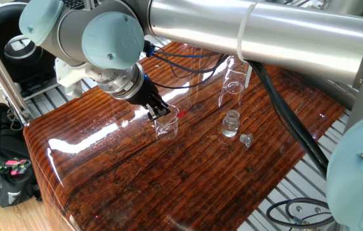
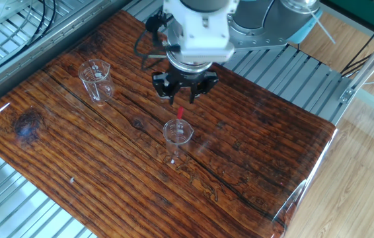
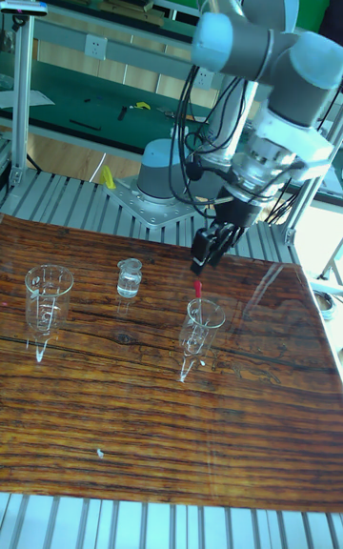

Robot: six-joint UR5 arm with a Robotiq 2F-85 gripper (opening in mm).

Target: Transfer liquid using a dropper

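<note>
The dropper [image 2: 180, 114] stands tilted in a small clear beaker [image 2: 178, 135] at mid-table, red bulb up. My gripper [image 2: 184, 96] hangs just above and behind the bulb, fingers apart and holding nothing. In the tall fixed view the gripper [image 3: 207, 254] is above the bulb of the dropper [image 3: 197, 290], which leans in the beaker [image 3: 202, 325]. In one fixed view the gripper [image 1: 158, 111] sits beside the beaker [image 1: 167, 130], and the dropper's bulb [image 1: 181, 113] is apart from it. I can make out clear liquid in the small bottle.
A tall clear glass vessel [image 1: 233, 83] stands farther along the table [image 1: 168, 186]. A small clear bottle [image 1: 231, 124] stands near it, its stopper [image 1: 246, 139] lying beside it. Black cables trail from the wrist. A backpack [image 1: 2, 168] lies on the floor.
</note>
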